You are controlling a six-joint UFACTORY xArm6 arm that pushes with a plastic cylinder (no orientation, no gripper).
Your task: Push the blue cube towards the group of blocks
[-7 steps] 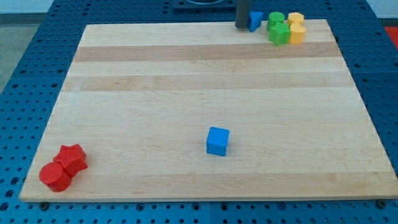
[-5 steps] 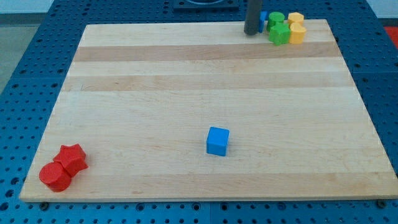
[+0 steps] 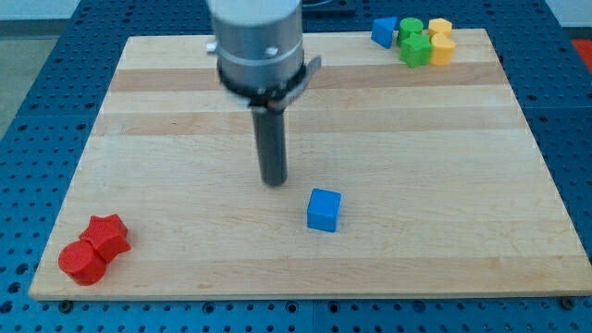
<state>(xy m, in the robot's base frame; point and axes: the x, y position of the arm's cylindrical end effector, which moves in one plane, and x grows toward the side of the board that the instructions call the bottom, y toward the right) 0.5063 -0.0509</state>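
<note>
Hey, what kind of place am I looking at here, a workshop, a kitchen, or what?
Probably a robotics lab bench: a wooden board sits on a blue perforated table, and my tip stands just upper-left of a blue cube.

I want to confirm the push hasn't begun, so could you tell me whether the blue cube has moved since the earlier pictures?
No. The blue cube sits at the same spot on the wooden board. Only my tip has moved, to the cube's upper left, not touching it.
</note>
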